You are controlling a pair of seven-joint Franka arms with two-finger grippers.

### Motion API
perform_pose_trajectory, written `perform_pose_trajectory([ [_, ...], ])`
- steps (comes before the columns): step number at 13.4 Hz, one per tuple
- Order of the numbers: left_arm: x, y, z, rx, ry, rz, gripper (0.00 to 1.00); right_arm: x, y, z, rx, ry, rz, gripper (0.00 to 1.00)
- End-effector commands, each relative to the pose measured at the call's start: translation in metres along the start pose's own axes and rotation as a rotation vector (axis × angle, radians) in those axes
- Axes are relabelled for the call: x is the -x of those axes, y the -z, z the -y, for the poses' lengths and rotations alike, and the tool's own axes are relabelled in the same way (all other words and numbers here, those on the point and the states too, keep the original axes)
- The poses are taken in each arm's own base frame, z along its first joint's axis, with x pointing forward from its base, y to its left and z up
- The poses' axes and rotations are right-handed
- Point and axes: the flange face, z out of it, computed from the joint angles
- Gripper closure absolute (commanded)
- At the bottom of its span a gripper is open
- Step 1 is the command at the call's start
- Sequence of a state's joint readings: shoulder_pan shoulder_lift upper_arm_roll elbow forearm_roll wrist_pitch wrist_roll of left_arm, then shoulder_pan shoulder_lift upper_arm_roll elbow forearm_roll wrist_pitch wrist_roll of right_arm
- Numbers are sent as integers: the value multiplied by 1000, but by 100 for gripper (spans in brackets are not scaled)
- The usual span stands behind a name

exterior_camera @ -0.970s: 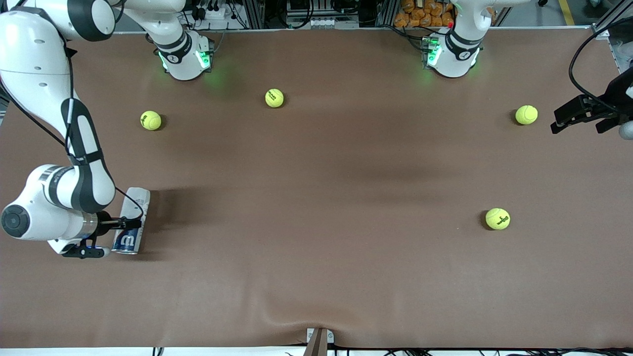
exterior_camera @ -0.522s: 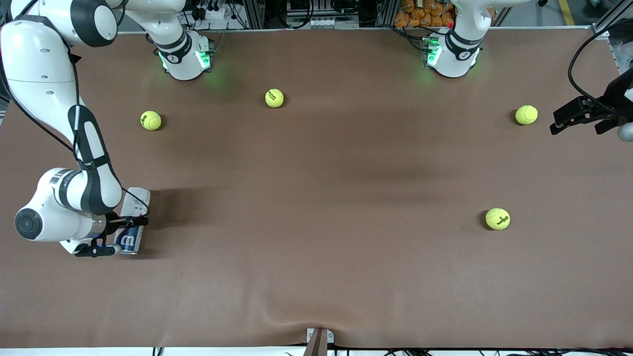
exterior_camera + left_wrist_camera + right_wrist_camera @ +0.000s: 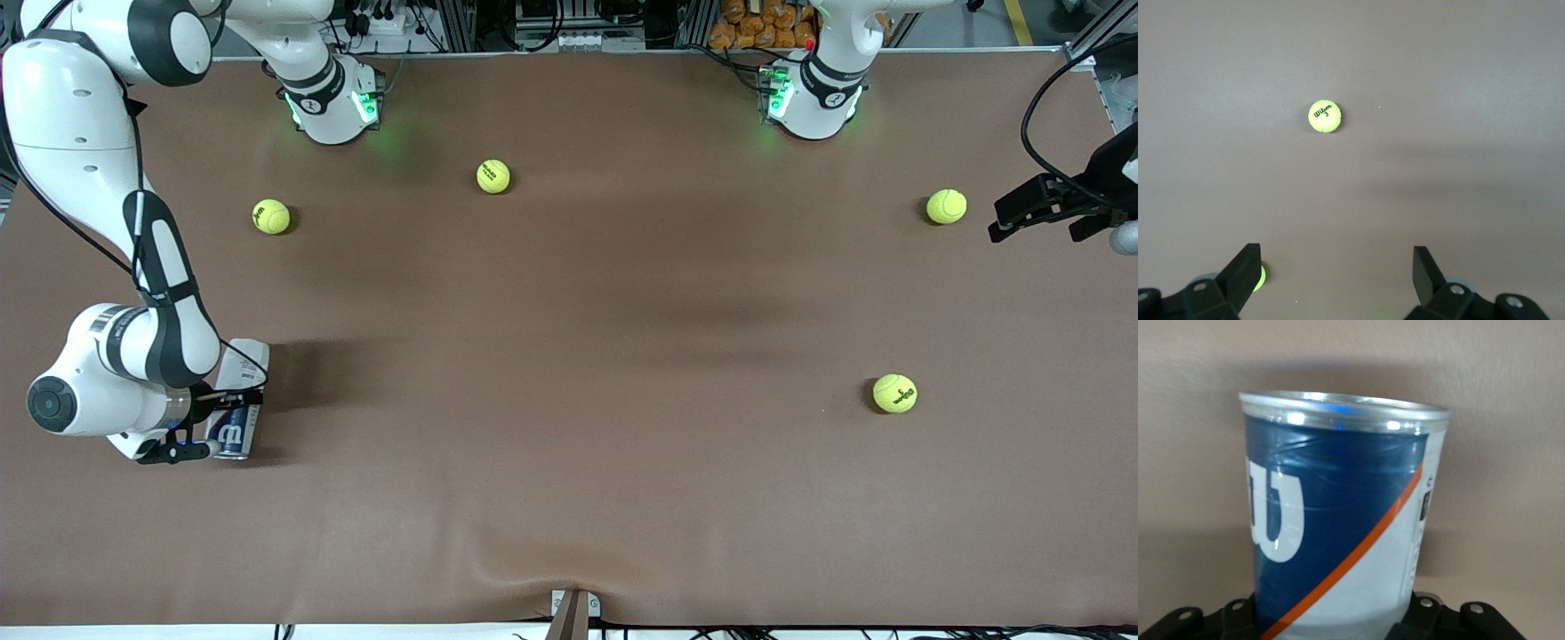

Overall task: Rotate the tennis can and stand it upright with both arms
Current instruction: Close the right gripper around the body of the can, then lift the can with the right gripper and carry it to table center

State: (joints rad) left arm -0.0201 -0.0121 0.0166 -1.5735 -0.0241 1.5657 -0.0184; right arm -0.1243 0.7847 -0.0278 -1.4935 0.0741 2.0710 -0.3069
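The tennis can (image 3: 246, 359) lies on its side on the brown table near the right arm's end, silver rim toward the front camera. My right gripper (image 3: 231, 406) is closing on it around its navy part. The right wrist view shows the tennis can (image 3: 1338, 520) filling the space between the right gripper's (image 3: 1335, 621) jaws, with the white W, the orange stripe and the silver rim in sight. My left gripper (image 3: 1036, 233) hangs open over the left arm's end of the table, holding nothing. In its own wrist view the left gripper (image 3: 1336, 267) has table and tennis balls below its fingers.
Several yellow-green tennis balls lie loose on the table (image 3: 569, 356): one ball (image 3: 271, 216) farther from the front camera than the can, a second ball (image 3: 493, 176) near the bases, a third ball (image 3: 946, 206) beside the left gripper. Another ball (image 3: 894, 393) sits nearer the camera.
The right arm has shifted slightly toward the can and its gripper is closing on it. The left arm has stayed in place.
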Motion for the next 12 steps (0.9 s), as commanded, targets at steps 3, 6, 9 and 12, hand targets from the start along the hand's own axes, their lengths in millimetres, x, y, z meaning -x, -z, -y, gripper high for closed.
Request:
perform_pose_trajectory([
  [3,-1,3,3,16,-26,1,0,-16,36,56,17,188,-43,36],
  [6,-2,2,6,17,-26,2,0,-25,54,146,34,325,-45,36],
  [9,-1,1,5,19,-28,4,0,-23,45,256,12,525,-27,36],
  [12,-2,1,4,22,-28,5,0,-7,33,363,20,698,-25,32],
])
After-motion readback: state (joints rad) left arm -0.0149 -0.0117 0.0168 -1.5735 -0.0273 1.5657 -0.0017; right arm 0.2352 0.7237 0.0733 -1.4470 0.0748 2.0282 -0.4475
